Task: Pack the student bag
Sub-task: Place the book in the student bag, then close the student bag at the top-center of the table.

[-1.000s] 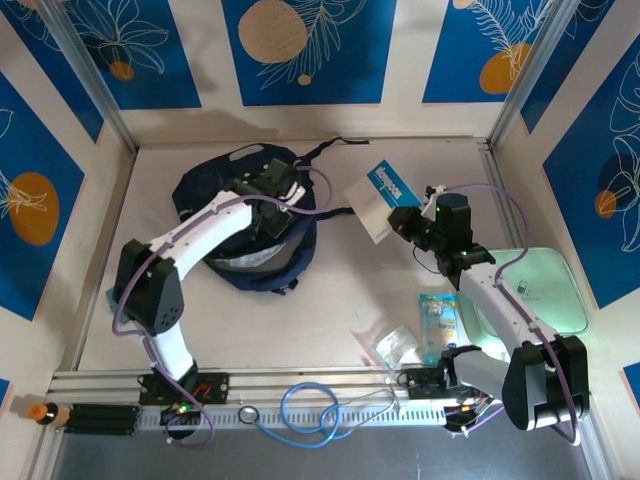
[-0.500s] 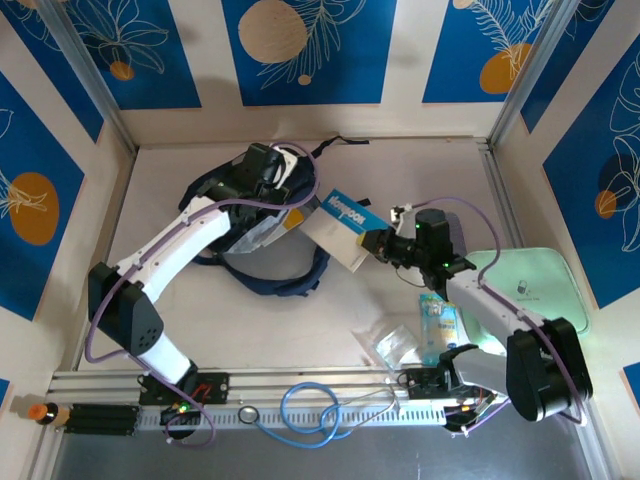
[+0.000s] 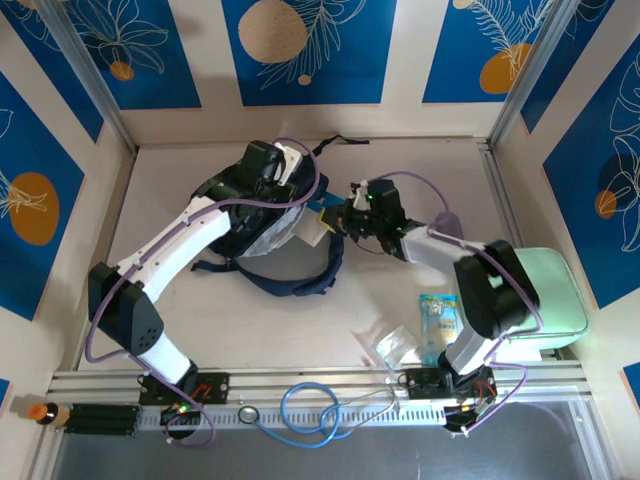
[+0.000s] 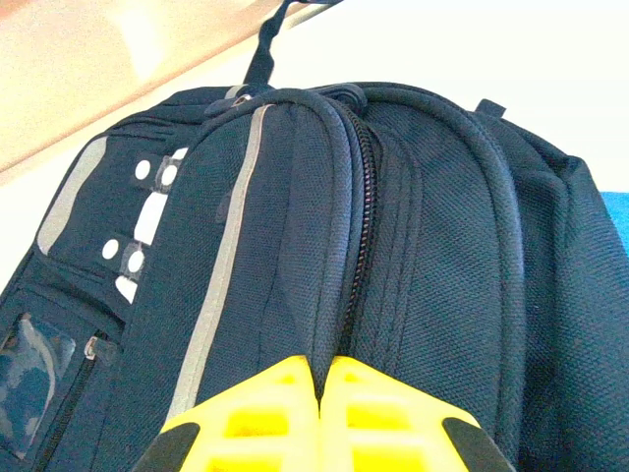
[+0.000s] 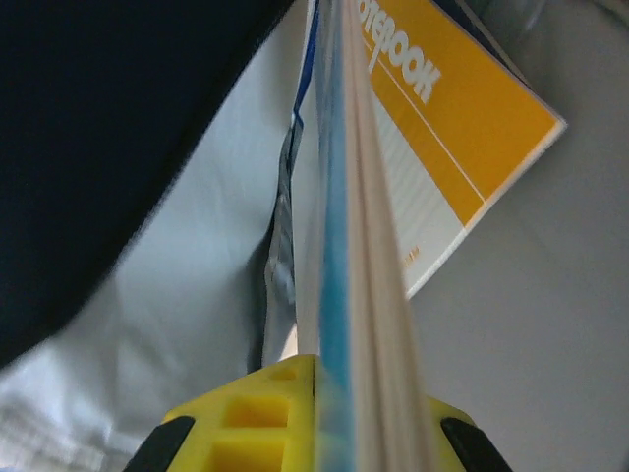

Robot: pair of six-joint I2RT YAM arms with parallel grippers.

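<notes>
Left gripper (image 4: 319,393), jaws pinching student bag (image 4: 423,246) fabric beside zip, right gripper (image 5: 329,393), jaws clamping notebook (image 5: 369,246) edge-on, its far end inside the pale-lined bag mouth

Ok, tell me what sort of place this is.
Most likely a robot test cell, not a real classroom: a boxed-in tabletop with blue leaf-print wall panels, robot arms bolted to an aluminium rail at the near edge, and props such as a student bag and notebook.
</notes>
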